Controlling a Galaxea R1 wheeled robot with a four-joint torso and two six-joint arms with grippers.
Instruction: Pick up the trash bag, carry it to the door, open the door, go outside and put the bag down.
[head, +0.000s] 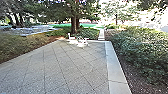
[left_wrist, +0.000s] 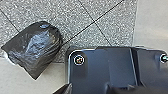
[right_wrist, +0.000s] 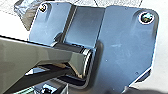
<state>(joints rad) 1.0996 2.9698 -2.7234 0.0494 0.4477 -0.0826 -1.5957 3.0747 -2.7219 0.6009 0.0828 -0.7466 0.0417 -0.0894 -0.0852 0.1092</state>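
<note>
Black plastic is seen in the left wrist view: the trash bag (left_wrist: 40, 47), bulging and creased, appears against the seam between speckled paving slabs (left_wrist: 110, 20) and a smooth, pale border (left_wrist: 152, 25). It is shown just beside the robot's dark plate (left_wrist: 100, 65); whether it is held or laid on the ground cannot be told. How the jaws of the left gripper and the right gripper stand cannot be told either. Ahead, the paving is crossed by slanting joints and edged on the right by the border, beyond which leafy shrubs (head: 145, 47) are seen. Near the far end, white objects (head: 82, 43) are placed before a tree trunk (head: 74, 23).
</note>
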